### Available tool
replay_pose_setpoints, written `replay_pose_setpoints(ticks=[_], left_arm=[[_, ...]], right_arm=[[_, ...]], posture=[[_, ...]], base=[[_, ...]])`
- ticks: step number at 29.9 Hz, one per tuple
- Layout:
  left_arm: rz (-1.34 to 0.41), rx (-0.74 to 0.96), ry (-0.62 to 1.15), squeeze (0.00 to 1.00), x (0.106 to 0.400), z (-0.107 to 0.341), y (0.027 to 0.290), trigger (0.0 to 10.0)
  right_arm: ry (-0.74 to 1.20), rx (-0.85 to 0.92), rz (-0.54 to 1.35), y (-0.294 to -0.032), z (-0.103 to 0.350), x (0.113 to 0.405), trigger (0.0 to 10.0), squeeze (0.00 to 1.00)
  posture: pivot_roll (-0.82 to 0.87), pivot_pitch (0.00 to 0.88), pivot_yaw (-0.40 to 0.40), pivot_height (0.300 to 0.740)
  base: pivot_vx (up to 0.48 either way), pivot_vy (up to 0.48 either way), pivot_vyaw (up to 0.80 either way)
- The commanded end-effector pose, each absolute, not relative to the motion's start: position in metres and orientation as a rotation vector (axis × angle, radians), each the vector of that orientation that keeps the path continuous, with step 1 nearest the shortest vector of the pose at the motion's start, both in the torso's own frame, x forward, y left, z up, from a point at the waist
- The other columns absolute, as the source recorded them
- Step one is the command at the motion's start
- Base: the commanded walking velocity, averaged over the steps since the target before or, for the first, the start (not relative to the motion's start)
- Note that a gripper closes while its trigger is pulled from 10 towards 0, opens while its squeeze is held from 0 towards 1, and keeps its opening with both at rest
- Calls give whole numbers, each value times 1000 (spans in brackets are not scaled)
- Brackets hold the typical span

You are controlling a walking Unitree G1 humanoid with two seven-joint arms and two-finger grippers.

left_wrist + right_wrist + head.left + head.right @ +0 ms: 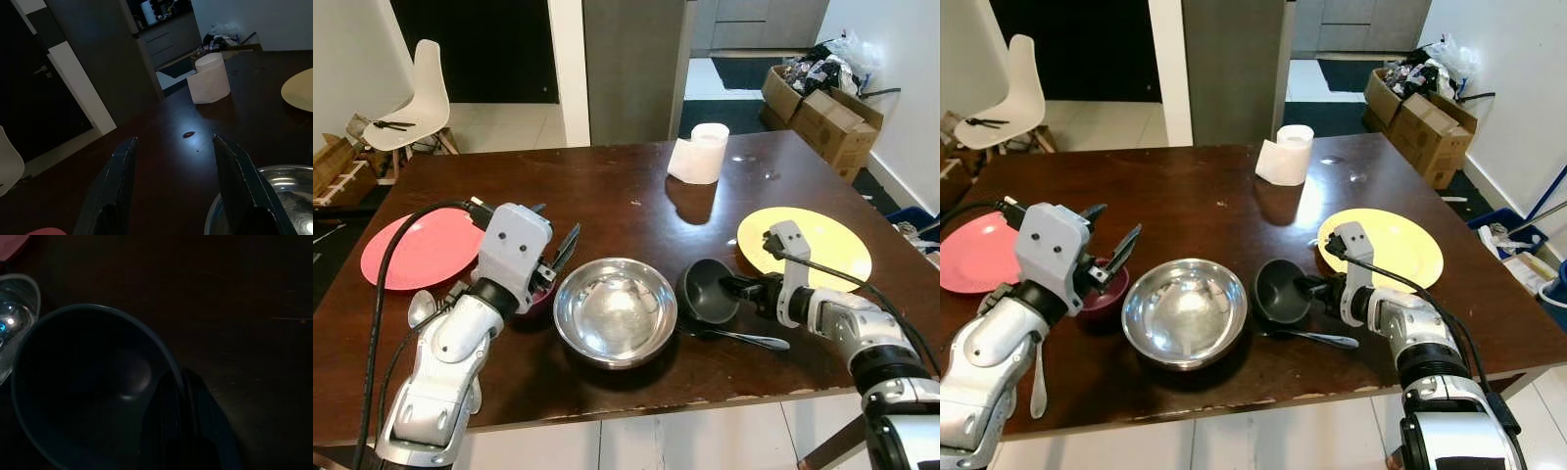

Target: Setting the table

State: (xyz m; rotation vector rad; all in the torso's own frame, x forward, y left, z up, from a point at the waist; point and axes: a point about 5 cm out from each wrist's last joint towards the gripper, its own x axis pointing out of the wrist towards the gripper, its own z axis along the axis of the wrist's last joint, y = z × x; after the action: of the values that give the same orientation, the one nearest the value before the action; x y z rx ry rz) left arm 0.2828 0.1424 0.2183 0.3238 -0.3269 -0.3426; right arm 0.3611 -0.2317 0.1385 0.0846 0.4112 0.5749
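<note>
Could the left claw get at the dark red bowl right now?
Probably yes. The left claw hangs open just above the dark red bowl, with nothing between them; the steel bowl sits beside it, not over it.

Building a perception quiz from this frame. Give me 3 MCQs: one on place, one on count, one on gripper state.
1. Where does the paper roll stand?
A. on the yellow plate
B. on the far side of the table, beyond the steel bowl
C. inside the steel bowl

2. How many flat plates lie on the table?
A. one
B. two
C. four

3. What is the right gripper doing?
A. jaws shut on the black bowl's rim
B. hanging open off the table
C. holding the spoon

Key:
1 B, the roll stands past the steel bowl, near the far edge.
2 B, a pink plate and a yellow plate.
3 A, its jaws pinch the black bowl at the rim, as the right wrist view shows.
</note>
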Motion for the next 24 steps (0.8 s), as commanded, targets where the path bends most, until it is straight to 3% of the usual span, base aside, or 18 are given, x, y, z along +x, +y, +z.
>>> replay_pose_setpoints(ticks=[1, 8, 9, 10, 11, 18, 24], left_arm=[[-344, 318, -312, 0, 285, 214, 141, 10000], [-330, 302, -313, 0, 284, 212, 139, 10000], [-317, 290, -308, 0, 284, 211, 139, 10000], [-308, 281, -305, 0, 284, 211, 139, 10000], [-293, 265, -298, 0, 284, 210, 140, 10000], [-205, 171, -230, 0, 285, 199, 149, 10000], [-179, 154, -207, 0, 284, 193, 149, 10000]], right_arm=[[367, 104, 550, -237, 147, 364, 0, 0], [132, 137, 475, -240, 187, 366, 0, 0], [58, 150, 453, -235, 198, 363, 1451, 0], [12, 161, 437, -233, 205, 360, 1451, 0], [-60, 177, 413, -227, 214, 355, 10000, 0], [-288, 325, 255, -193, 223, 316, 10000, 0], [-257, 382, 139, -169, 192, 284, 10000, 0]], posture=[[-20, 0, 78, 740], [-30, 0, 77, 740], [-34, 0, 81, 740], [-34, 0, 81, 740], [-41, 0, 86, 740], [-60, 0, 100, 740], [-69, 0, 101, 740]], base=[[0, 0, 0], [0, 0, 0], [0, 0, 0], [0, 0, 0], [0, 0, 0], [0, 0, 0], [0, 0, 0]])
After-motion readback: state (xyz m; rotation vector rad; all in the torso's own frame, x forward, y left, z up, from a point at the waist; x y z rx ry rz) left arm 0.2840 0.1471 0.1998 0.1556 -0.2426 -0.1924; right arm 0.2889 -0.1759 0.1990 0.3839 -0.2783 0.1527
